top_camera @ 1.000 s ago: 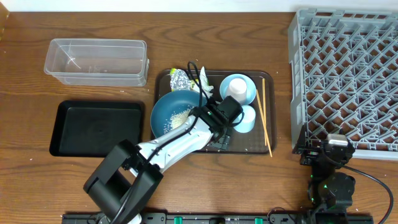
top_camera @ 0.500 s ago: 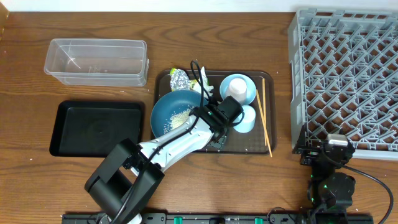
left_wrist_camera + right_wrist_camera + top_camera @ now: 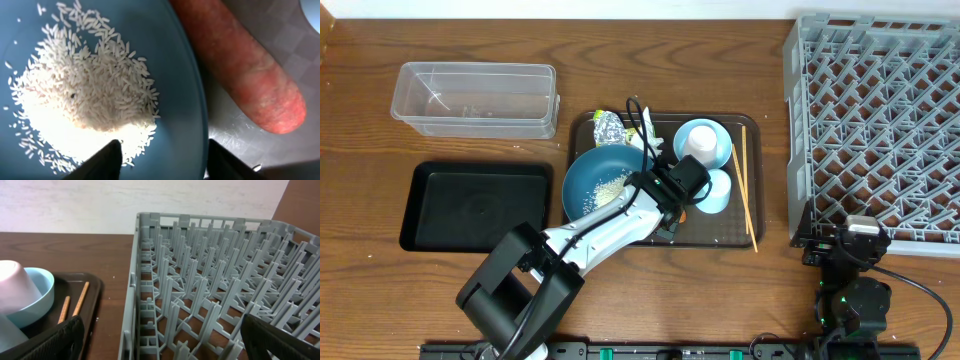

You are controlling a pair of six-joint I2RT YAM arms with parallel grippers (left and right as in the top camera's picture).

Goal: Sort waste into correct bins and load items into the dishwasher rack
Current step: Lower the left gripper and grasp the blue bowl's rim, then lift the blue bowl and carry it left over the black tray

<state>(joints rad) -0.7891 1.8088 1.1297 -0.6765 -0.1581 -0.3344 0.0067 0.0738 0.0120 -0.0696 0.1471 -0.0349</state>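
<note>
Left gripper (image 3: 165, 161) jaws apart, straddling the rim of the dark blue plate (image 3: 181, 50): one finger over the rice (image 3: 85, 90), the other outside over the brown tray (image 3: 295, 65). Sausage (image 3: 235, 60) lies at 1 o'clock from it, long axis 11-to-5. I'd say the left arm's nearer; right gripper (image 3: 160, 347), agape, sits by the rack (image 3: 210, 280).

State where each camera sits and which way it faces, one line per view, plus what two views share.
Overhead: fixed above the table, facing straight down; left arm and right arm show.
Left wrist: above the round dark blue plate, facing down at white rice grains; left claw straddles its rim.
Right wrist: low at the table's front, facing the wall across the grey plastic lattice rack; right claw shows.
Shared: overhead and left wrist show plate and rice.
</note>
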